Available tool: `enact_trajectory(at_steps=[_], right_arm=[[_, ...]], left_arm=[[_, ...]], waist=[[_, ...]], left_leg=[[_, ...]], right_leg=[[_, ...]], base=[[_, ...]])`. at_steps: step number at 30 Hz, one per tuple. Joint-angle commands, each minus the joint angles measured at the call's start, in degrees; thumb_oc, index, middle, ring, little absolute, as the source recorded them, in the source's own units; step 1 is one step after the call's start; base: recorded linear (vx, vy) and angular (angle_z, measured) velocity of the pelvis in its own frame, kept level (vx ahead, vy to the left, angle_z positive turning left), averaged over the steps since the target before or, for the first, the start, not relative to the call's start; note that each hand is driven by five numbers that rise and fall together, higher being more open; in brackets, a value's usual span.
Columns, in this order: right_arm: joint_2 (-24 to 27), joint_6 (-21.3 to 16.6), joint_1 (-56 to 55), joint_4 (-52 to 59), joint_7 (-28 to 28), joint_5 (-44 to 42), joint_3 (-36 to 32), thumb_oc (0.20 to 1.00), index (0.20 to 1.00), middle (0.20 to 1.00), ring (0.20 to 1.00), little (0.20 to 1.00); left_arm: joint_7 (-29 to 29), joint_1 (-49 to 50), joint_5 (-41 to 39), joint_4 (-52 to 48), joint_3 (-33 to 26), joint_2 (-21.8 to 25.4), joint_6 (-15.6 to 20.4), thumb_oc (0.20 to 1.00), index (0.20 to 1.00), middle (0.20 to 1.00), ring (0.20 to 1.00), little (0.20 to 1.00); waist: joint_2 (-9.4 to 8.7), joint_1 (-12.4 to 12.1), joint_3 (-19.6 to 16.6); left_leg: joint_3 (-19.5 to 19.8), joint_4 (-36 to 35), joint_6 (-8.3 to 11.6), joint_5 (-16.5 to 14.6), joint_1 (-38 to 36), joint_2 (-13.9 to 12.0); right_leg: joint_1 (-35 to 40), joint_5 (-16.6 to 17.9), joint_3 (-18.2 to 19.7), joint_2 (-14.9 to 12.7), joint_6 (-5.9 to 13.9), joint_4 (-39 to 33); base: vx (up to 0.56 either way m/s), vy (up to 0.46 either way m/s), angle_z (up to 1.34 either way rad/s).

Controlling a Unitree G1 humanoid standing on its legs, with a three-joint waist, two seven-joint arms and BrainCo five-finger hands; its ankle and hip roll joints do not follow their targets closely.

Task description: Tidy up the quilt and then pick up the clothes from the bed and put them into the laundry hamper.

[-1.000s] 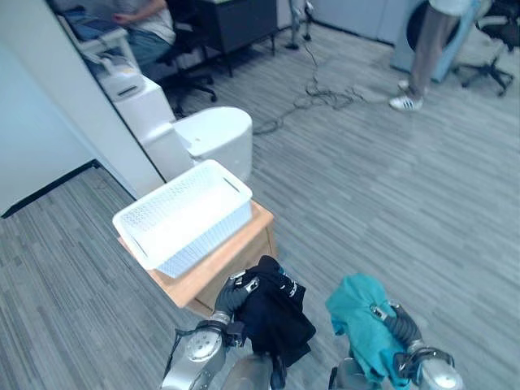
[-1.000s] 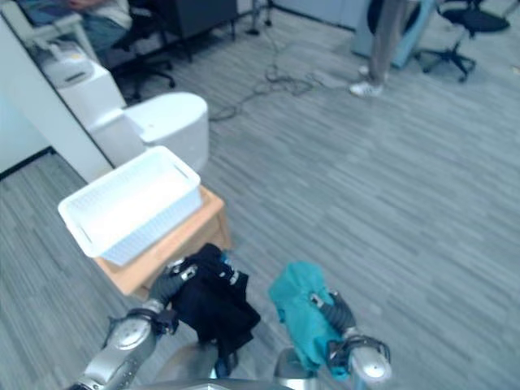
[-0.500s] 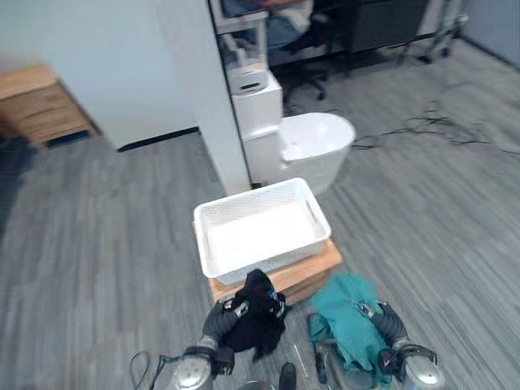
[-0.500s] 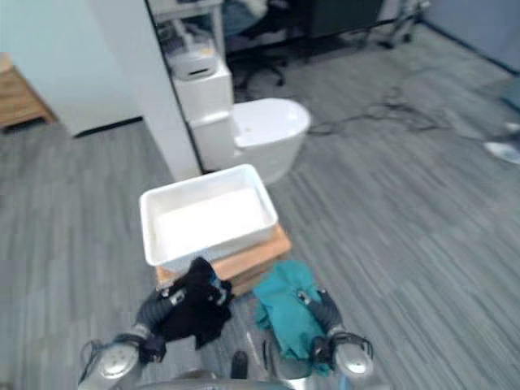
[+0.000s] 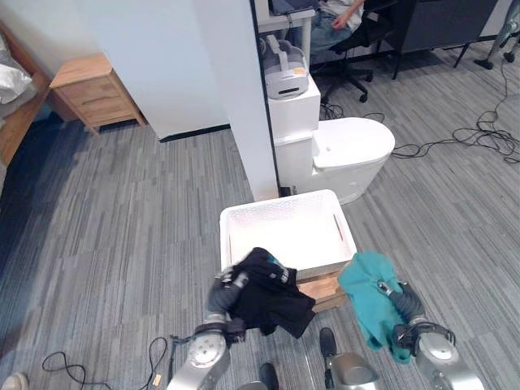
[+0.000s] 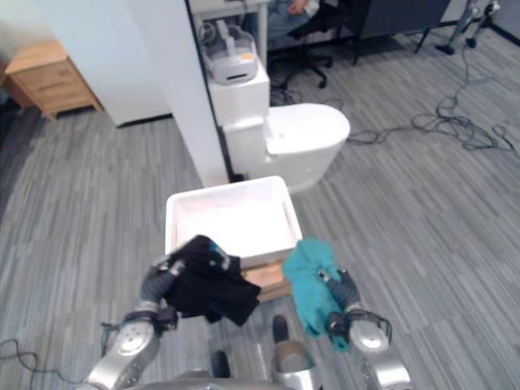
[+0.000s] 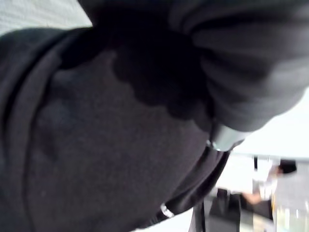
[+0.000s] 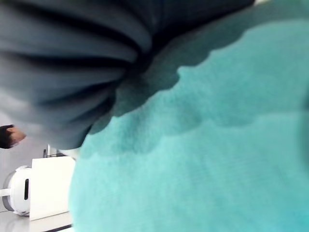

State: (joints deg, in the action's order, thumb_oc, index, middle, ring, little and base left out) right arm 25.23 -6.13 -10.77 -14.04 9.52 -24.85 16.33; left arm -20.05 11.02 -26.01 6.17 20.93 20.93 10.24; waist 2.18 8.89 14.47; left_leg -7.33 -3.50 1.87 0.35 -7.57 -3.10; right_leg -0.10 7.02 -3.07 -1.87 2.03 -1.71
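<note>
I see my left hand (image 5: 230, 286) with fingers clamped on the black garment (image 5: 272, 299) at the white hamper's (image 5: 280, 229) near rim; my right hand (image 5: 404, 302) grips the teal garment (image 5: 370, 296) just beside the hamper.

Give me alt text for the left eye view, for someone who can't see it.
The left robot hand holds a black garment and the right robot hand a teal garment, both just short of a white hamper on a low wooden stand; a toilet stands beyond.
</note>
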Motion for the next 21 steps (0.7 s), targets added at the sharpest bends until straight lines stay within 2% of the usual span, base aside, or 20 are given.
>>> enact_trajectory(at_steps=[1,2,3,4,6,9,11,12,15,16,18,21], right_arm=[[-0.1,-2.6,2.0,3.4,-1.0,0.5,1.7,0.200,0.200,0.200,0.200,0.200],[-0.1,-2.6,2.0,3.4,-1.0,0.5,1.7,0.200,0.200,0.200,0.200,0.200],[-1.5,-1.7,0.3,4.6,-1.5,1.6,0.5,0.200,0.200,0.200,0.200,0.200],[-1.6,-1.6,0.1,4.8,-1.6,1.8,0.4,0.200,0.200,0.200,0.200,0.200],[-1.9,-1.3,-0.8,5.7,-1.7,1.9,-0.1,0.200,0.200,0.200,0.200,0.200],[-1.8,-1.5,-1.0,5.4,-2.2,1.8,-0.2,0.200,0.200,0.200,0.200,0.200],[-1.5,-1.3,-1.1,5.3,-2.7,1.9,-0.1,0.200,0.200,0.200,0.200,0.200],[-1.2,-1.3,-1.1,5.1,-3.0,1.7,0.6,0.200,0.200,0.200,0.200,0.200],[-0.7,-1.2,-1.0,5.1,-3.4,1.4,1.4,0.200,0.200,0.200,0.200,0.200],[-0.4,-0.9,-1.0,5.2,-3.8,1.3,2.3,0.200,0.200,0.200,0.200,0.200],[-0.1,-0.6,-0.7,4.7,-4.8,1.5,2.9,0.200,0.200,0.200,0.200,0.200],[0.3,-0.3,-0.3,4.4,-6.0,2.1,3.2,0.200,0.200,0.200,0.200,0.200]], left_arm=[[-2.2,1.0,3.3,-5.5,-3.0,3.0,5.0,0.200,0.200,0.200,0.200,0.200],[-2.2,1.0,3.3,-5.5,-3.0,3.0,5.0,0.200,0.200,0.200,0.200,0.200],[-2.3,1.5,7.1,-13.9,-13.4,5.0,8.1,0.200,0.200,0.200,0.200,0.200],[-2.6,1.3,8.0,-16.2,-15.4,5.8,8.1,0.200,0.200,0.200,0.200,0.200],[-3.2,-0.2,12.7,-22.6,-21.8,8.9,5.7,0.200,0.200,0.200,0.200,0.200],[-3.5,-1.8,14.6,-24.4,-24.5,10.3,4.7,0.200,0.200,0.200,0.200,0.200],[-3.7,-4.3,15.4,-24.5,-26.6,13.2,3.0,0.200,0.200,0.200,0.200,0.200],[-4.2,-6.9,15.2,-24.0,-26.9,15.7,0.7,0.200,0.200,0.200,0.200,0.200],[-5.0,-10.5,15.3,-22.3,-26.1,18.4,-1.9,0.200,0.200,0.200,0.200,0.200],[-7.3,-14.9,17.4,-18.8,-23.7,20.5,-4.9,0.200,0.200,0.200,0.200,0.200],[-9.1,-20.1,17.6,-13.2,-20.2,21.3,-7.4,0.200,0.200,0.200,0.200,0.200],[-9.3,-23.7,16.7,-6.9,-18.0,21.6,-7.7,0.200,0.200,0.200,0.200,0.200]], waist=[[-3.57,-0.5,-3.1],[-3.57,-0.5,-3.1],[-3.23,-2.0,-3.8],[-3.08,-2.2,-3.9],[-2.54,-2.4,-4.3],[-2.11,-2.2,-4.6],[-1.75,-1.7,-5.0],[-1.46,-1.0,-5.2],[-1.17,0.2,-5.3],[-0.97,1.6,-5.4],[-0.76,3.3,-5.3],[-0.56,4.5,-5.1]], left_leg=[[-1.2,1.6,-0.72,-1.9,2.1,1.4],[-1.2,1.6,-0.72,-1.9,2.1,1.4],[-0.6,-0.3,-0.90,-0.6,2.2,1.8],[-0.4,-0.8,-0.95,-0.3,2.3,1.9],[0.0,-1.4,-0.94,0.2,2.7,2.0],[0.0,-1.5,-0.92,0.4,3.0,2.1],[-0.5,-1.5,-0.83,0.5,3.2,2.0],[-1.0,-1.5,-0.82,0.6,3.2,1.8],[-1.7,-1.5,-0.85,0.6,2.9,1.6],[-2.7,-1.5,-0.91,0.5,2.6,1.3],[-4.1,-1.5,-0.89,0.6,2.4,0.9],[-5.3,-1.5,-0.83,0.5,2.3,0.6]], right_leg=[[1.7,-2.4,3.5,1.6,5.32,-3.0],[1.7,-2.4,3.5,1.6,5.32,-3.0],[2.2,-2.8,2.7,1.8,5.11,-3.3],[2.3,-2.8,2.7,1.8,5.09,-3.3],[2.6,-3.1,2.5,1.9,5.10,-3.3],[2.8,-3.4,2.6,2.0,5.11,-3.3],[2.8,-3.5,2.7,1.8,5.16,-3.3],[2.9,-3.6,2.8,1.6,5.23,-3.3],[3.0,-3.7,3.1,1.5,5.38,-3.3],[2.9,-3.6,3.6,1.3,5.56,-3.3],[2.7,-3.4,4.1,1.2,5.73,-3.2],[2.2,-3.4,4.5,1.1,5.83,-3.2]], base=[[0.00,0.000,0.09],[0.01,0.036,0.03],[0.01,0.045,0.04],[0.02,0.064,0.06],[0.00,0.033,0.20],[0.01,0.022,0.10],[0.00,0.012,0.02],[0.00,0.000,0.00],[0.04,0.010,-0.06],[0.08,0.013,-0.14],[0.07,0.016,-0.19],[0.02,0.012,-0.23]])
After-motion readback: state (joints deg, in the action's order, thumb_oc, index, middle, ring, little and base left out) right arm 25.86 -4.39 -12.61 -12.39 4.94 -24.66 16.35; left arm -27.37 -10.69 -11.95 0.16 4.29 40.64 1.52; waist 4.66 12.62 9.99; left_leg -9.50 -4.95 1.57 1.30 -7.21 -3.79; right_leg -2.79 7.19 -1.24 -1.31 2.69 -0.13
